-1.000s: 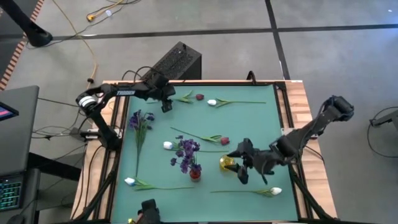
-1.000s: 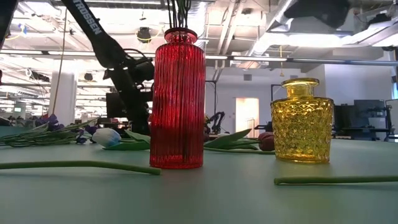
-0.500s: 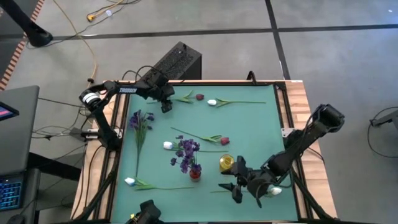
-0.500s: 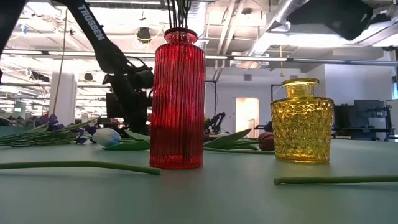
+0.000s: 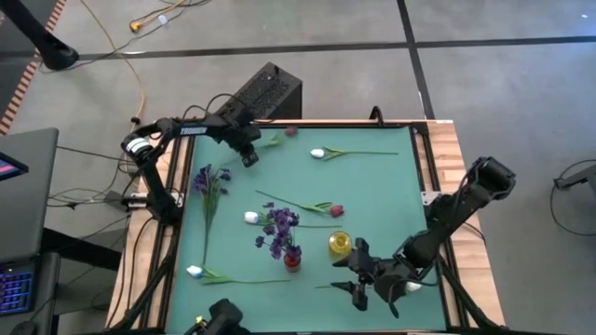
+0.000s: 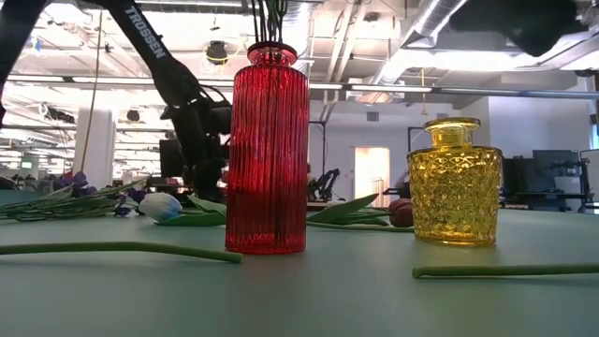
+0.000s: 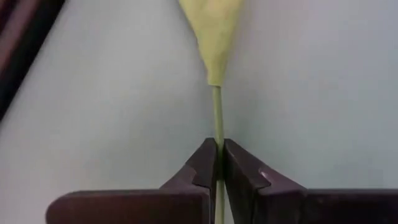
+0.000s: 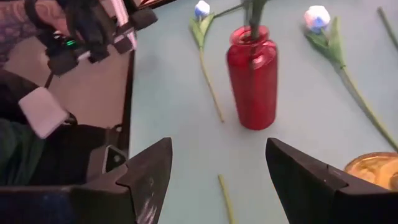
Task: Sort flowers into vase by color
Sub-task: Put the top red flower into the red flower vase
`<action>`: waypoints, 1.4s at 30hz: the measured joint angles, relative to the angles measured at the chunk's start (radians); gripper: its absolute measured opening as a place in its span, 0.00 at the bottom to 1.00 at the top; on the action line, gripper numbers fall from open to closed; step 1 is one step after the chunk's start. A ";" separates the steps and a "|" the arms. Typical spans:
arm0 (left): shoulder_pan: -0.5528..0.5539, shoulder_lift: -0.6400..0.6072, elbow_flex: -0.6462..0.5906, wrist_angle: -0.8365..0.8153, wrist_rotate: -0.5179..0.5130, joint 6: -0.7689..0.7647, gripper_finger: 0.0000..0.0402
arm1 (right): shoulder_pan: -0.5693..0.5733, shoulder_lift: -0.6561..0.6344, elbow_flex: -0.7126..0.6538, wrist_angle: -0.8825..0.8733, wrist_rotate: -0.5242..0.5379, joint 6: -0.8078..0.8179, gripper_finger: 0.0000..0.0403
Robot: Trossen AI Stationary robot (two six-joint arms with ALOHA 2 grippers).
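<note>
My left gripper point(image 5: 248, 154) is at the far left of the green mat, shut on the stem of a maroon flower point(image 5: 291, 131). My right gripper point(image 5: 369, 287) hovers open near the front edge, over the stem of a white flower point(image 5: 413, 286) lying on the mat; the stem's end point(image 8: 225, 200) shows between its fingers, untouched. A red vase point(image 5: 292, 261) stands upright and holds purple flowers point(image 5: 278, 229). A yellow vase point(image 5: 341, 245) stands to its right. My left gripper pinches the thin green stem point(image 7: 217, 144) of the maroon flower between its two fingertips, just below a pale leaf point(image 7: 214, 34). The stem runs on ahead of the fingers toward the bloom. Whether the flower is clear of the mat, I cannot tell.
More flowers lie flat on the mat: a white one point(image 5: 318, 153) at the far side, a purple bunch point(image 5: 209, 180) at the left, a white bud point(image 5: 251, 217), a maroon one point(image 5: 335, 211) in the middle and a white one point(image 5: 194, 272) at the near left.
My left gripper has shut on the maroon flower's stem, and the bloom end has swung toward the far edge. My right gripper has gone from beside the yellow vase toward the near edge and now stands over the white flower's stem, still open.
</note>
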 joint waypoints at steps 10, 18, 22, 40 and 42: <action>-0.013 -0.265 0.002 0.062 0.367 -0.079 0.00 | 0.011 0.000 0.000 0.056 0.086 -0.049 0.71; -0.136 -0.540 0.004 0.355 0.683 -0.252 0.00 | -0.085 -0.023 0.000 0.073 0.068 -0.070 0.71; -0.290 -0.639 0.005 0.473 0.713 -0.295 0.00 | -0.121 -0.048 0.000 0.075 0.053 -0.135 0.71; -0.995 -0.761 0.005 0.659 0.308 -0.219 0.00 | -0.129 -0.118 0.000 0.045 0.024 -0.326 0.71; -1.037 -0.773 0.005 0.666 0.234 -0.247 0.00 | -0.129 -0.118 0.000 0.044 0.024 -0.326 0.71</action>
